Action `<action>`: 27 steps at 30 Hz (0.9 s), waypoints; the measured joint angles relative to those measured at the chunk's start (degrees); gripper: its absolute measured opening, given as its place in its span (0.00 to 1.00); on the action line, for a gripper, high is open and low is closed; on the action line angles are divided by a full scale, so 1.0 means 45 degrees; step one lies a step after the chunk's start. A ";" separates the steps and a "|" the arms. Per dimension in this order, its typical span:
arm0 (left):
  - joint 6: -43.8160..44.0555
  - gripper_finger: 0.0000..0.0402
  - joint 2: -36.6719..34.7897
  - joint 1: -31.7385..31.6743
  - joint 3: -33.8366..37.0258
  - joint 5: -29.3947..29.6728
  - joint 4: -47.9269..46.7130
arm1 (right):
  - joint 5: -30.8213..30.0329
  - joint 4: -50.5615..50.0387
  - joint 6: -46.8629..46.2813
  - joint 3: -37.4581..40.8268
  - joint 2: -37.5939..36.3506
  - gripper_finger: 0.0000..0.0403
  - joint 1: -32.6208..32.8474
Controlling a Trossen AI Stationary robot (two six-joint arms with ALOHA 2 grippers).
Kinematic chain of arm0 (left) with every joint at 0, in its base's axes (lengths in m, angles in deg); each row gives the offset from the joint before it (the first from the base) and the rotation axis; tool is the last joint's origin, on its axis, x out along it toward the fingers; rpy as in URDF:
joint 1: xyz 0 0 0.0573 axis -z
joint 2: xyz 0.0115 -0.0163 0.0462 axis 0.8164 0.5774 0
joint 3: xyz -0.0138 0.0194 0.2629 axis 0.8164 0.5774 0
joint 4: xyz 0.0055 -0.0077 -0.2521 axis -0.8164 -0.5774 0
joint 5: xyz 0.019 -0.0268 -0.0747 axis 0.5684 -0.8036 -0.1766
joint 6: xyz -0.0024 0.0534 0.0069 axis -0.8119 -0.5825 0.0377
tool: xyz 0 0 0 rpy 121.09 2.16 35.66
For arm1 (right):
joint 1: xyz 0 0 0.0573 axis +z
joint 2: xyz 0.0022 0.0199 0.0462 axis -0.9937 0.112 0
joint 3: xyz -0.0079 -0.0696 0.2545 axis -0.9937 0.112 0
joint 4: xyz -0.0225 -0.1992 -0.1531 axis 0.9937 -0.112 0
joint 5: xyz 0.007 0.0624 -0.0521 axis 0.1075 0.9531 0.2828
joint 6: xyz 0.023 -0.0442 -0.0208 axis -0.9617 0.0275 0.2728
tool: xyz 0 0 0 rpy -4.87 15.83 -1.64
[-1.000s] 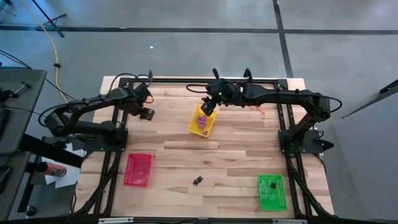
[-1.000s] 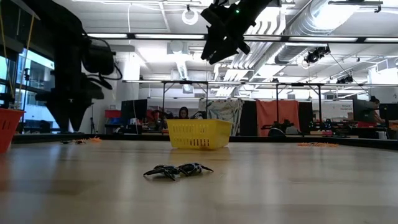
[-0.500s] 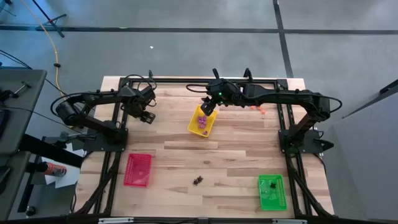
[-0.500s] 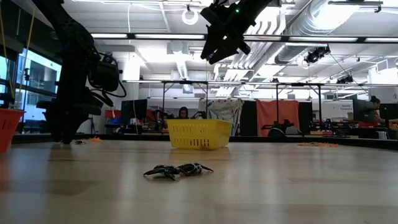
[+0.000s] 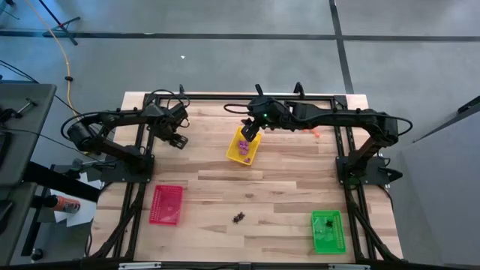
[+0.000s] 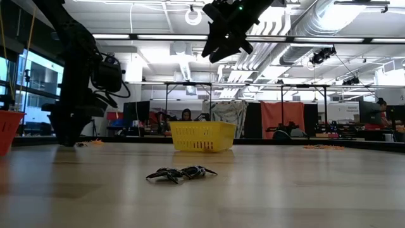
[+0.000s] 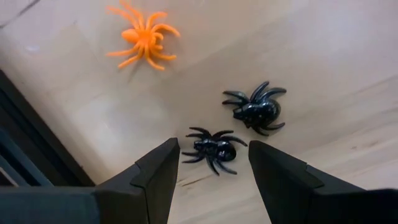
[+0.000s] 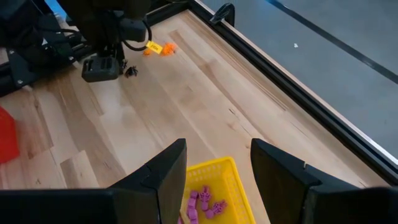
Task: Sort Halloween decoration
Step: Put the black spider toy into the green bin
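My left gripper (image 7: 211,163) gapes empty astride a black spider (image 7: 213,149), probably poised for grabbing

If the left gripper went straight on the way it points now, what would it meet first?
Probably the small black spider lying between the open fingers of the left gripper, then the table beneath it; how far off is unclear.

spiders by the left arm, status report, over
Left gripper open, low over a black spider, nothing held. Right gripper open above the yellow tray, empty. Nothing in the way.
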 joint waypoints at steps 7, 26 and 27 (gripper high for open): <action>0.0014 0.48 0.0009 -0.0005 -0.0010 -0.0084 0.0239 | 0.0079 0.0044 -0.0001 -0.0002 0.0000 0.43 0.0013; 0.0449 0.21 0.0024 0.0005 -0.0042 -0.0538 0.0140 | 0.0141 0.0007 0.0099 -0.0002 0.0000 0.43 0.0703; 0.0449 0.20 0.0011 -0.0003 -0.0036 -0.0604 0.0132 | 0.0145 0.0007 0.0099 0.0003 0.0000 0.43 0.0703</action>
